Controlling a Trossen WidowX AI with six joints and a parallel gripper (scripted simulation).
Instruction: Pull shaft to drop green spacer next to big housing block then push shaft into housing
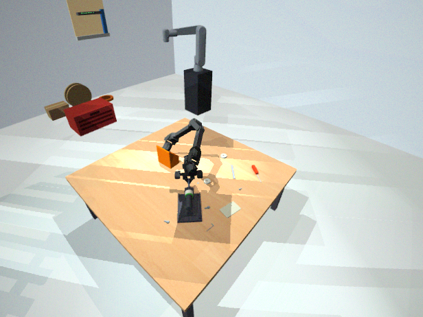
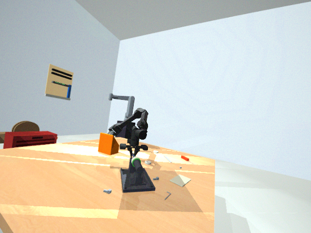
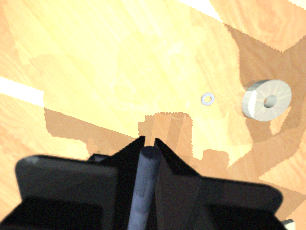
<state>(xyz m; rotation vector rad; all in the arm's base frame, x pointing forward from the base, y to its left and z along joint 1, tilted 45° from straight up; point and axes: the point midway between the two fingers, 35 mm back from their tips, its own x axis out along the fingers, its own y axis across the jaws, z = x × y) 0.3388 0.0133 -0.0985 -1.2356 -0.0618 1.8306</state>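
Between pale walls, spreads out as a wooden table, with left and near corners cut off in the exterior view. Clamps the shaft in the narrowed gripper, hiding much of the shaft's lower end in the wrist view. Shows the green spacer only as a small ring up on the assembly, beside the dark housing; cannot tell any gap there. Stands on a base plate, well inside the table edges and nearer the near corner than the far one. Leaves wood between plate and left edge, apart from a bolt. Toward the right edge, meets a pale sheet; toward the right corner, a red screwdriver.
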